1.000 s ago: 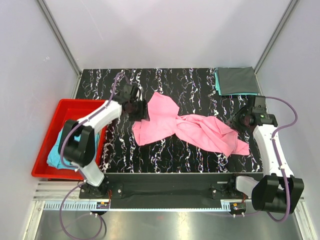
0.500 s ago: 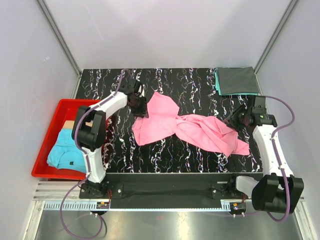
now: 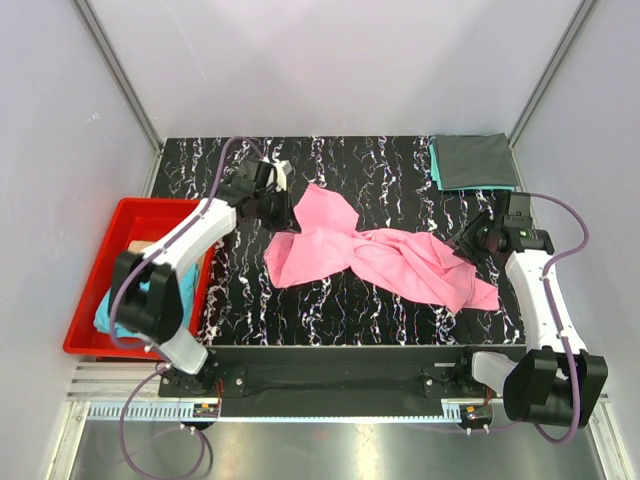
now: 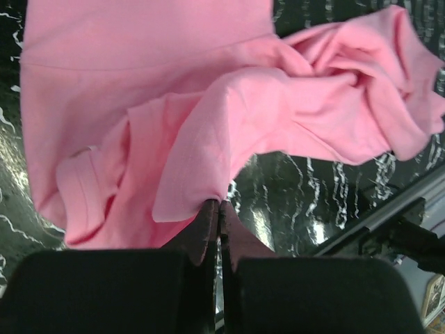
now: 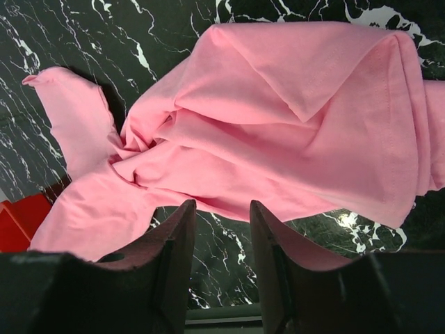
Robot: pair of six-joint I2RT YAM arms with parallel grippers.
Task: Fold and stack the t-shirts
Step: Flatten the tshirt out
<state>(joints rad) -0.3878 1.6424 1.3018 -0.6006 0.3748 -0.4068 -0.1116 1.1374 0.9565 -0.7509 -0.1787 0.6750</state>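
A bright pink t-shirt (image 3: 375,250) lies crumpled across the middle of the black marbled table, also filling the left wrist view (image 4: 174,132) and the right wrist view (image 5: 278,132). My left gripper (image 3: 288,218) is at the shirt's far left edge, its jaws (image 4: 219,203) shut on a pinch of pink cloth. My right gripper (image 3: 466,240) hangs open just off the shirt's right end, the fingers (image 5: 221,205) above bare table with nothing between them. A folded dark grey t-shirt (image 3: 473,161) lies on a teal one (image 3: 434,162) at the back right corner.
A red plastic bin (image 3: 85,300) stands left of the table with a light blue shirt (image 3: 108,312) in it. White walls and metal posts close in the back and sides. A black rail runs along the table's near edge (image 3: 340,352).
The left arm has shifted at the shirt's left edge and its jaws have closed from open onto the pink cloth. The right arm and the shirt's right end have stayed put.
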